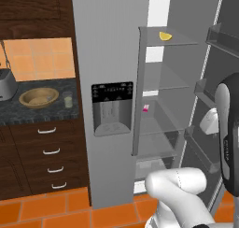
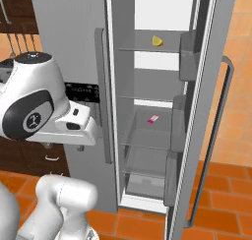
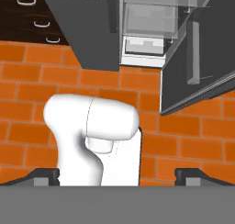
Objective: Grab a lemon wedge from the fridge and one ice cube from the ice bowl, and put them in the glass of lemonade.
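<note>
Gripper (image 3: 117, 176): jaws spread wide, nothing between them, pointing down at the orange tile floor (image 3: 27, 103) in front of the fridge (image 1: 109, 45). The fridge's right door stands open. Small pink-and-white packet (image 2: 152, 119) lies on a middle shelf. Lemon wedge (image 1: 165, 36) rests on the upper shelf. On the dark counter (image 1: 28, 112) to the left, the ice bowl (image 1: 39, 97) sits just beside the glass of lemonade (image 1: 68, 99); the bowl's contents appear too blurred to identify.
</note>
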Robot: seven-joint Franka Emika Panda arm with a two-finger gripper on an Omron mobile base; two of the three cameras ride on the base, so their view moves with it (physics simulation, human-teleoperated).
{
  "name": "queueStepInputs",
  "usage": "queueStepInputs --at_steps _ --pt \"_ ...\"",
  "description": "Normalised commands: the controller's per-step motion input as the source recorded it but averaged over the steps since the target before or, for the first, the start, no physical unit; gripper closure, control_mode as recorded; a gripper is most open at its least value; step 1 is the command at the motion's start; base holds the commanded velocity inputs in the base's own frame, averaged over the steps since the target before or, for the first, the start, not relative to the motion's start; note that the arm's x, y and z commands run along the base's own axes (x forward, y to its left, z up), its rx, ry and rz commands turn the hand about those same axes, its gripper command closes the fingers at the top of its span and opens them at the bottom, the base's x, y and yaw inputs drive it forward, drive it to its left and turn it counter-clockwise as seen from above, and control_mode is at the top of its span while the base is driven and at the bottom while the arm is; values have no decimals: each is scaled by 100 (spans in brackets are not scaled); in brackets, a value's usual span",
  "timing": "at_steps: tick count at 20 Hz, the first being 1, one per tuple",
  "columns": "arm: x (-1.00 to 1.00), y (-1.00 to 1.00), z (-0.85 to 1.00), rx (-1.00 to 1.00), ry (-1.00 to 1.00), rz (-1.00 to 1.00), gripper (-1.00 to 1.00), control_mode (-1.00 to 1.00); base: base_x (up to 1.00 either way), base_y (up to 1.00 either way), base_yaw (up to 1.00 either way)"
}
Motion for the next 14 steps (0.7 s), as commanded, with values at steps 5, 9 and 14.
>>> queueStepInputs --at_steps 5,9,14 --pt "-29 0 10 0 -2 3 -100 -100 0 0 0" --pt "-9 1 0 0 0 0 -100 -100 0 0 0" --pt "0 15 0 0 -2 -4 -100 -100 0 0 0"
